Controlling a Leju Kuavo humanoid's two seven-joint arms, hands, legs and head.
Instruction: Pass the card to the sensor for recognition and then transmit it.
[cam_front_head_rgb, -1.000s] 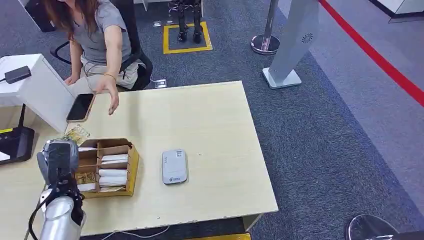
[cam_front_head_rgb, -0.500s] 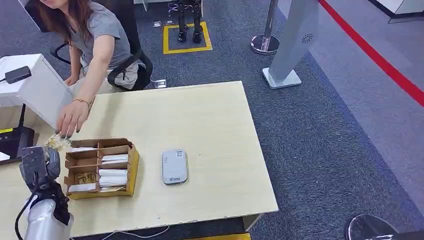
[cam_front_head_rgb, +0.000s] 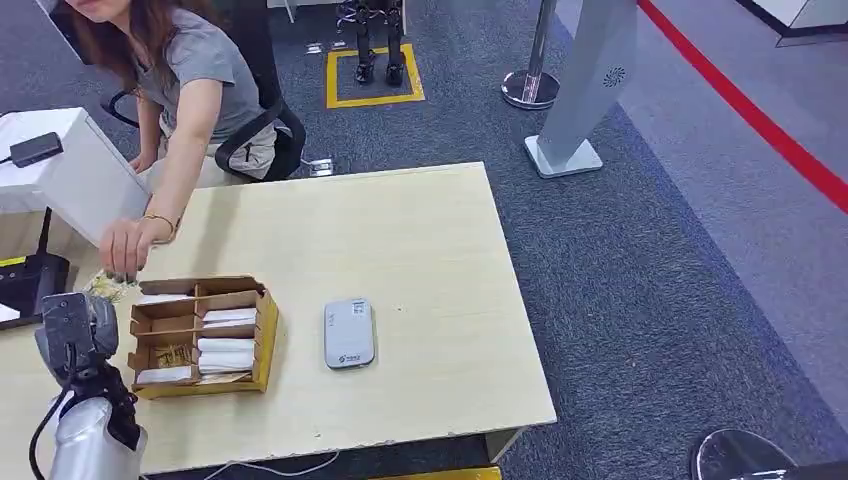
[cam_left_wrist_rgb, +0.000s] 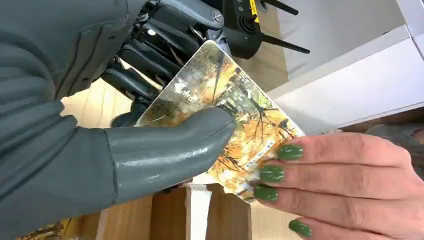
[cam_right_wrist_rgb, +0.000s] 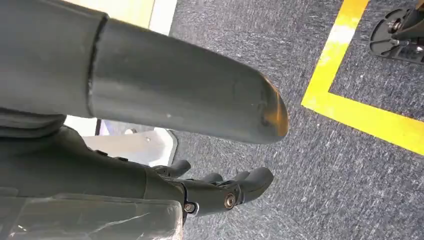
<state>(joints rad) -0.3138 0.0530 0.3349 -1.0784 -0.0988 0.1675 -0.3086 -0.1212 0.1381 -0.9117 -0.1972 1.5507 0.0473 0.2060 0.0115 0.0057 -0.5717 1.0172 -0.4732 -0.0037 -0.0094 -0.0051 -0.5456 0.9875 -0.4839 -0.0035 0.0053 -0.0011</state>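
My left hand (cam_front_head_rgb: 75, 330) hovers at the table's left edge, beside the cardboard box. It pinches a card (cam_left_wrist_rgb: 235, 115) printed with autumn trees between the thumb (cam_left_wrist_rgb: 170, 150) and the dark fingers. A person's hand (cam_left_wrist_rgb: 350, 175) with green nails grips the card's far end; from the head view that hand (cam_front_head_rgb: 125, 245) reaches down to the card (cam_front_head_rgb: 108, 285). The grey-white sensor (cam_front_head_rgb: 349, 333) lies flat on the table, to the right of the box. My right hand (cam_right_wrist_rgb: 150, 95) hangs over the carpet holding nothing, thumb out and fingers loosely bent.
A cardboard box (cam_front_head_rgb: 262, 330) with compartments of white and printed cards sits left of the sensor. A black remote controller and a white cabinet (cam_front_head_rgb: 70, 175) stand at the far left. The person sits on a chair behind the table.
My left arm swung left, away from the box, with the card. The person's hand came down from the phone's place to the card and now grips its end.
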